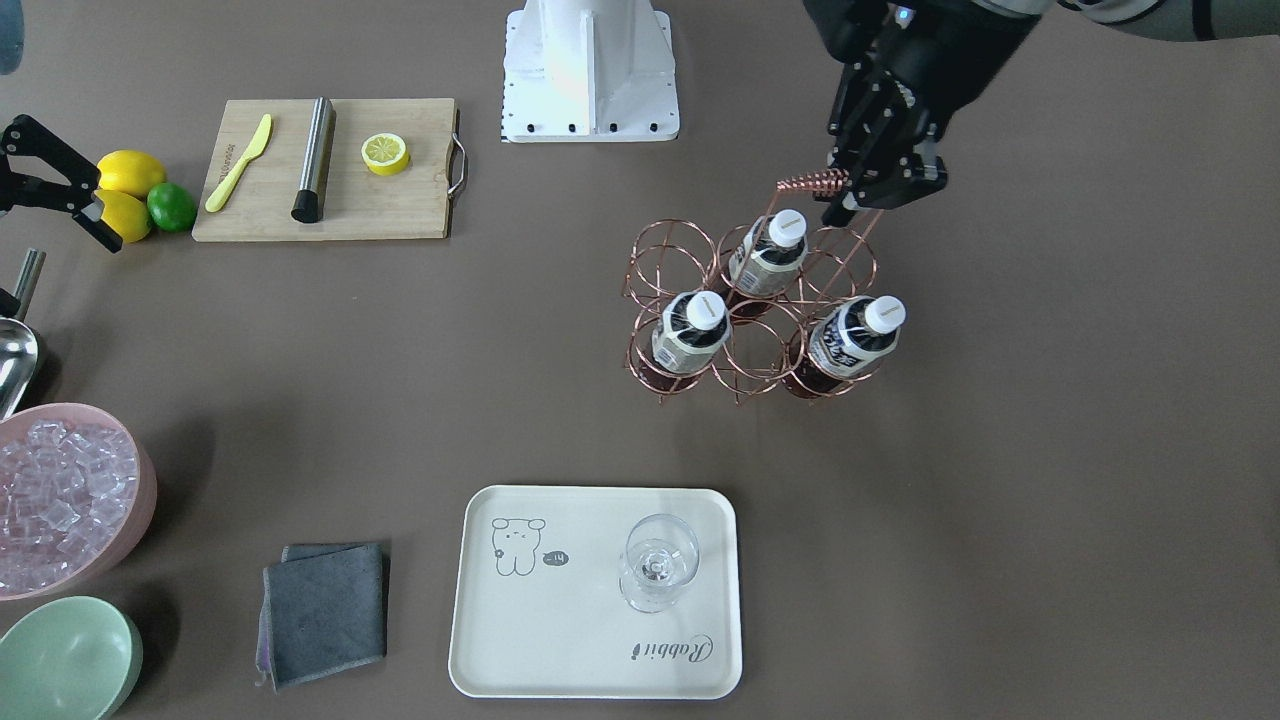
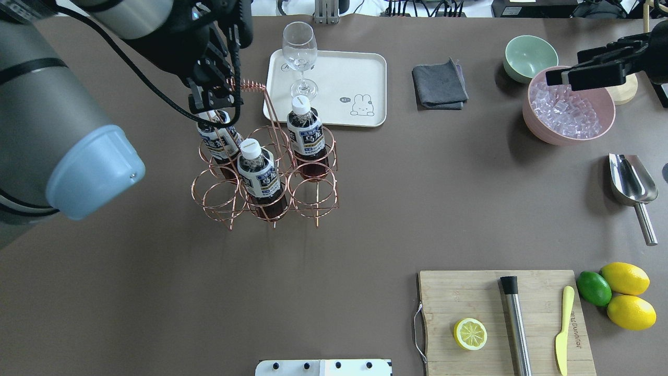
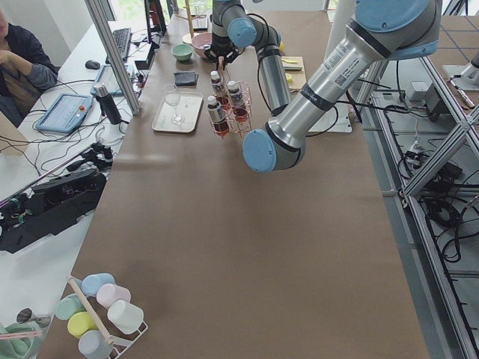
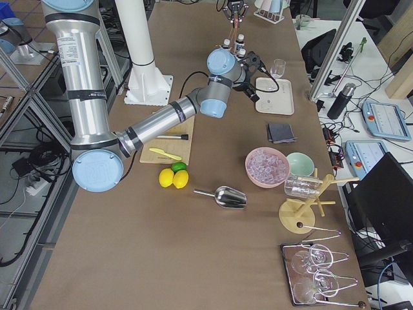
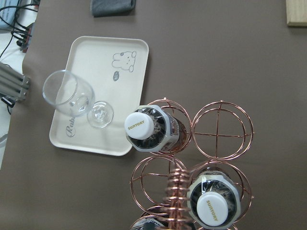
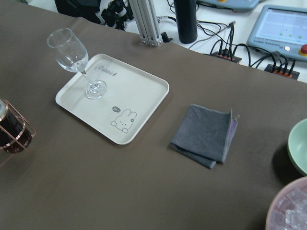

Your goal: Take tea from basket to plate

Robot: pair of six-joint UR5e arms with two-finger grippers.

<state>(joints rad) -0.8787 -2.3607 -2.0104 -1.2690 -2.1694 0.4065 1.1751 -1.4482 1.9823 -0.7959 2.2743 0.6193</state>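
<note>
Step in hand: holding the basket's handle. The basket is lifted, with the bottles in it.

The left gripper (image 1: 880,195) is above the rose-gold wire basket (image 5: 221,128), at its coiled wire handle (image 1: 812,182). Its fingers look closed, with the handle between them.

Likely next target: the small clear plastic bottle of dark brown tea (image 1: 855,340), white-capped, upright in a basket slot on the robot's left side, cap free. A second bottle (image 1: 770,255) and a third bottle (image 1: 692,335) stand in other slots.

Next move, as I judge it:
- Keep hold of the handle and carry the basket toward the robot's base.
- Later, lift the bottle vertically until the base clears its ring.
- Carry it to the cream rectangular plate (image 1: 560,620), which lies apart from the basket on the side away from the robot.

In the way:
- The handle and its upright wires are close against the gripper, and there is a neighbouring bottle.
- The wire basket looks light and may rise with the tea if the bottle snags.
- A clear wine glass (image 1: 657,570) stands on one end of the plate. The end with the bear drawing is bare, so that is the better spot.

Around:
- The right gripper (image 2: 561,70) has its fingers apart and empty, well away on the robot's right.
- Near that side are a pink bowl of ice (image 2: 569,140), a pale green bowl (image 1: 65,655) and a folded grey cloth (image 1: 325,610).
- A wooden cutting board (image 1: 420,215) lies off the carry line.
</note>
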